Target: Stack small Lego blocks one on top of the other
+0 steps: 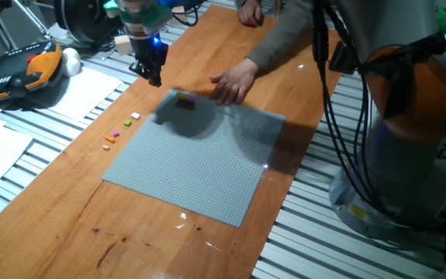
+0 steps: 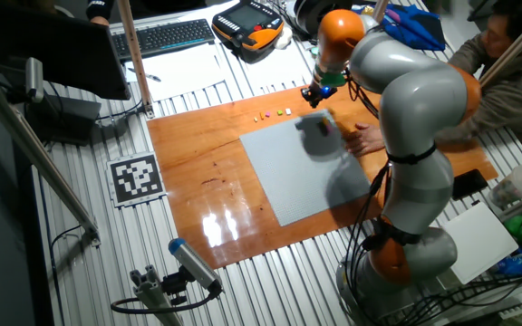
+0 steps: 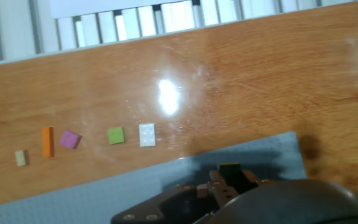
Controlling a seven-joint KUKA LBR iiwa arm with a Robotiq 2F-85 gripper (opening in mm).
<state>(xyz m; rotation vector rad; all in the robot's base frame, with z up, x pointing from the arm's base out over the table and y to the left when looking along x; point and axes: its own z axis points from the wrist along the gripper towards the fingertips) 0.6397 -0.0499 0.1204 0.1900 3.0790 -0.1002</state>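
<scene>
Hovering over the baseplate [image 1: 200, 163], gripper [image 1: 152, 75] state unclear; Lego blocks [image 3: 115, 135] on wood.

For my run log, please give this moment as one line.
gripper: above baseplate edge, jaws unclear | blocks: loose row on wood, unstacked | person's hand: on baseplate
</scene>
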